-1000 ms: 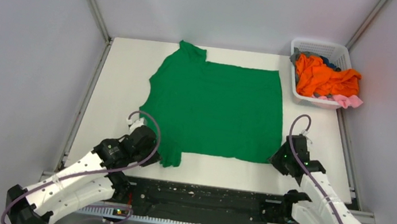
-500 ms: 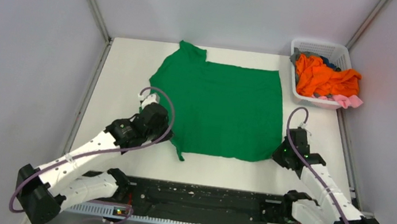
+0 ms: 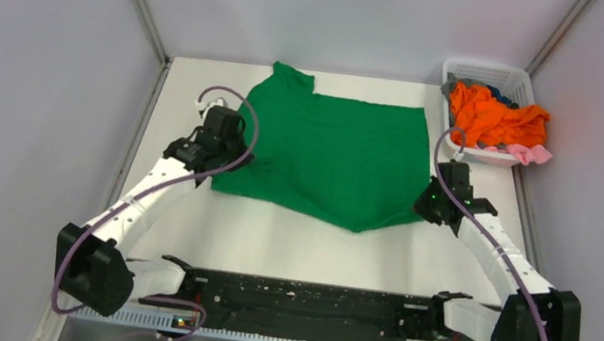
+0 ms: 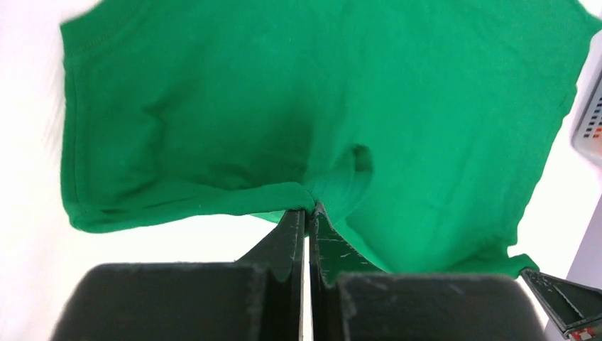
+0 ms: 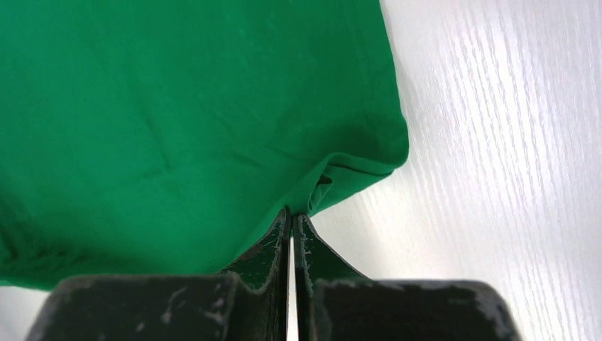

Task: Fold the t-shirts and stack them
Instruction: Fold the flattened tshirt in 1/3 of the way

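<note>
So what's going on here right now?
Both arms are working on the green t-shirt, spread on the table. The left fingers are shut on its near-left edge, and the right fingers are shut on its near-right corner. That near edge is raised off the table and sags to a point between the two grips, so a fold toward the far side looks under way but not laid down. The orange t-shirt and other clothes sit in the white basket at the far right.
</note>
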